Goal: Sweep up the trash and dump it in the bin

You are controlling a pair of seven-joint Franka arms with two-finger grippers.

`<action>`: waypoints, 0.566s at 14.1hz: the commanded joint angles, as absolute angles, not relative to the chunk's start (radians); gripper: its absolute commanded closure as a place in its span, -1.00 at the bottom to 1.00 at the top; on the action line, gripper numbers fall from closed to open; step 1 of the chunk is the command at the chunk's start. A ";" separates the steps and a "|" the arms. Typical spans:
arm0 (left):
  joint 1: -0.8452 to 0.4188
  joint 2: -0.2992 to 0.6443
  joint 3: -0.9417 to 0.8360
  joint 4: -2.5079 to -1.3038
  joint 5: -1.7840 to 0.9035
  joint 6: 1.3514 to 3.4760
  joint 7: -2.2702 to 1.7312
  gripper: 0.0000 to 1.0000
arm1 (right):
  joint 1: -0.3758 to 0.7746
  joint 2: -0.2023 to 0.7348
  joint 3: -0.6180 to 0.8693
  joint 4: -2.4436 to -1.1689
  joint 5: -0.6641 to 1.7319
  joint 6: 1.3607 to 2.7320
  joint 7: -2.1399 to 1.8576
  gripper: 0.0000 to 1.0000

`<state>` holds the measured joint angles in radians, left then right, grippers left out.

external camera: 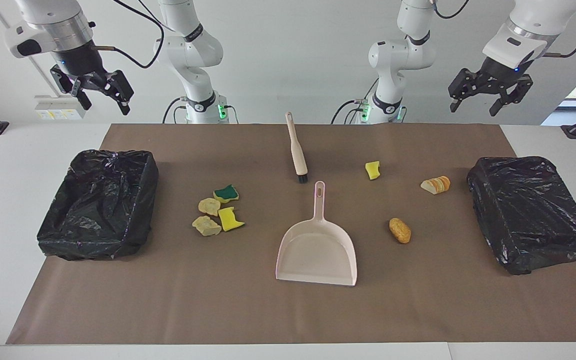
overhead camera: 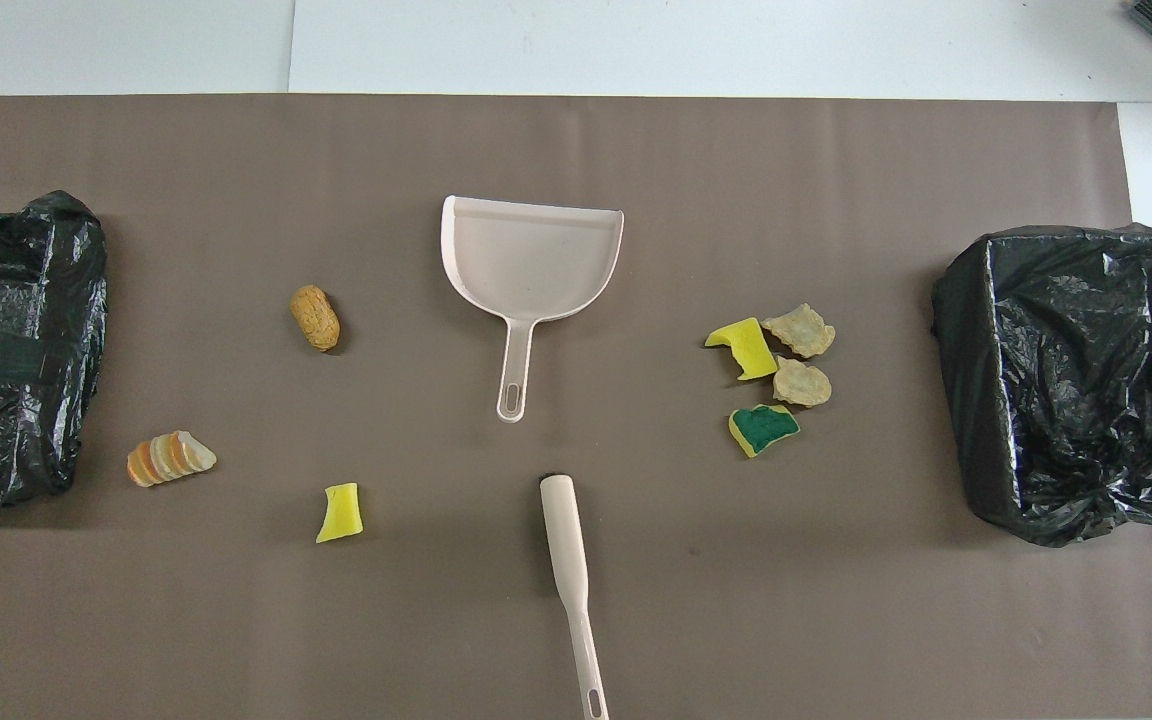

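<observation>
Several trash scraps lie on the brown mat. Toward the right arm's end are a green-topped sponge, a yellow sponge and two tan chunks. Toward the left arm's end are a yellow sponge piece, a sliced bread piece and a golden-brown roll. A black-bagged bin stands at the right arm's end, another bin at the left arm's end. My right gripper hangs open and empty high over its end. My left gripper is likewise open, empty and raised.
A pale pink dustpan lies mid-table, its handle pointing toward the robots. A beige-handled brush lies nearer to the robots, its black bristles toward the dustpan handle. The brown mat covers most of the white table.
</observation>
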<state>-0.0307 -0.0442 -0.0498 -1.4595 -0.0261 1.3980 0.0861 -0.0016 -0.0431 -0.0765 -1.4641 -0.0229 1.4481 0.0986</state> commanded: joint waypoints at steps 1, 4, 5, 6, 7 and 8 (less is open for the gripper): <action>-0.023 -0.034 -0.051 -1.433 -0.031 1.374 0.083 -1.00 | -0.005 -0.063 -0.078 -1.483 -0.006 1.437 0.084 -1.00; -0.023 -0.041 -0.052 -1.437 -0.038 1.370 0.078 -1.00 | -0.003 -0.063 -0.080 -1.483 -0.015 1.436 0.084 -1.00; -0.021 -0.041 -0.052 -1.437 -0.038 1.367 0.075 -1.00 | -0.005 -0.063 -0.084 -1.483 -0.021 1.431 0.084 -1.00; -0.021 -0.041 -0.052 -1.437 -0.038 1.365 0.069 -1.00 | -0.005 -0.067 -0.084 -1.486 -0.020 1.405 0.075 -1.00; -0.021 -0.041 -0.051 -1.437 -0.038 1.361 0.071 -1.00 | -0.005 -0.072 -0.086 -1.502 -0.008 1.402 0.077 -1.00; -0.021 -0.043 -0.052 -1.439 -0.038 1.359 0.069 -1.00 | -0.005 -0.075 -0.084 -1.532 -0.005 1.410 0.072 -1.00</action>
<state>-0.0305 -0.0436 -0.0486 -1.4594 -0.0266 1.3925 0.0819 -0.0019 -0.0451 -0.0815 -1.4694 -0.0226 1.4098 0.0983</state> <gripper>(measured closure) 0.000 0.000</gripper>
